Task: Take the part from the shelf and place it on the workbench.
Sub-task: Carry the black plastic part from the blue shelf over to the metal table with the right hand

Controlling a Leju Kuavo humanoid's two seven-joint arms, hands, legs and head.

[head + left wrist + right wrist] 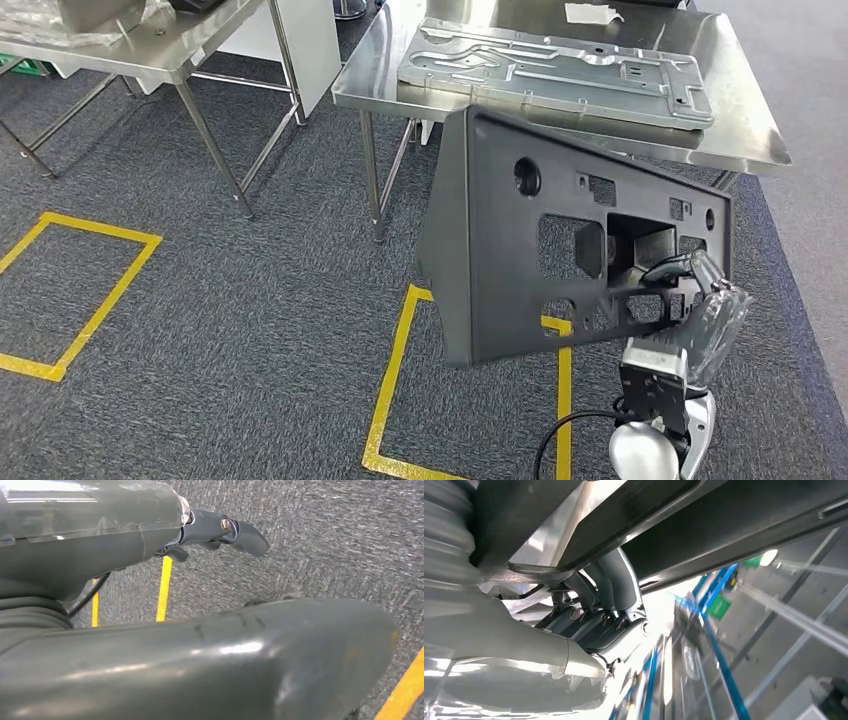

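A large black plastic panel point(520, 240) with several cut-outs hangs tilted in front of me, above the carpet. My right hand point(705, 310) grips it at its lower right corner, fingers hooked through an opening. In the right wrist view the fingers point(611, 587) curl around the panel's dark edge point(724, 525). Beyond the panel stands the steel workbench point(740, 110) with a grey metal plate point(560, 70) lying on it. My left hand point(220, 530) hangs over the carpet with fingers loosely curled and nothing in them.
A second steel table point(190, 50) stands at the back left. Yellow tape rectangles point(395, 370) mark the grey carpet, one below the panel and one point(90, 300) at the left. The workbench legs point(372, 180) stand just behind the panel.
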